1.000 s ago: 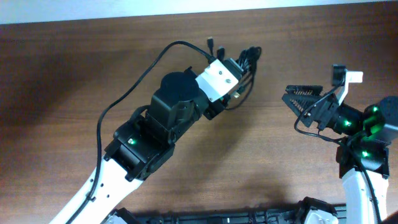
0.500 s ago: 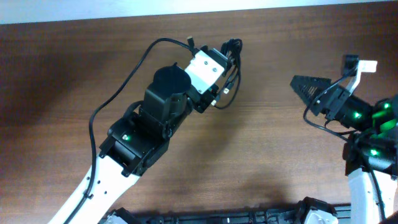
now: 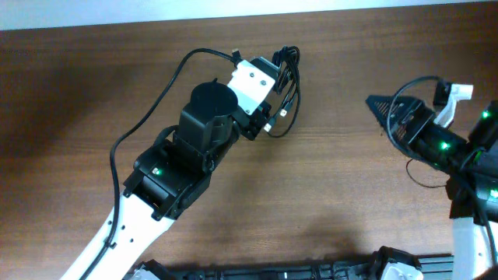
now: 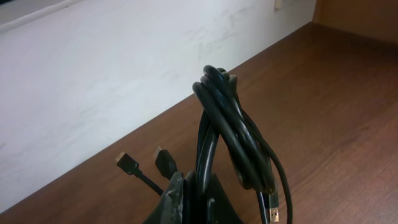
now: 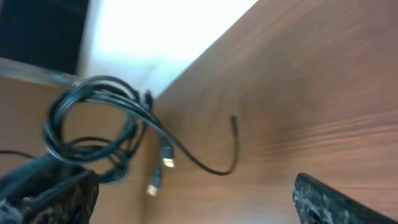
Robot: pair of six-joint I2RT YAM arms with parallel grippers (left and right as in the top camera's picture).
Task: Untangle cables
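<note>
- Cables (image 4: 231, 127) looked light, floppy and glossy, prob. slippery. You'd do best taking one strand near a plug end (image 5: 166, 163), not the whole bunch.
- Your left gripper (image 4: 189, 196) was pinched on the bundle, near the table's (image 3: 350, 194) far edge.
- Your right gripper (image 3: 383, 109) was spread wide and empty, well apart to the cables' right.

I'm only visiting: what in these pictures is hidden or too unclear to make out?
Left wrist view: the cables overlap in a tight bundle, so they cannot be counted. The bottom edge cuts off the left tool.
Overhead: the white housing on the arm hides where that tool grips them.
Right wrist view: blur makes the plug ends unreadable.
</note>
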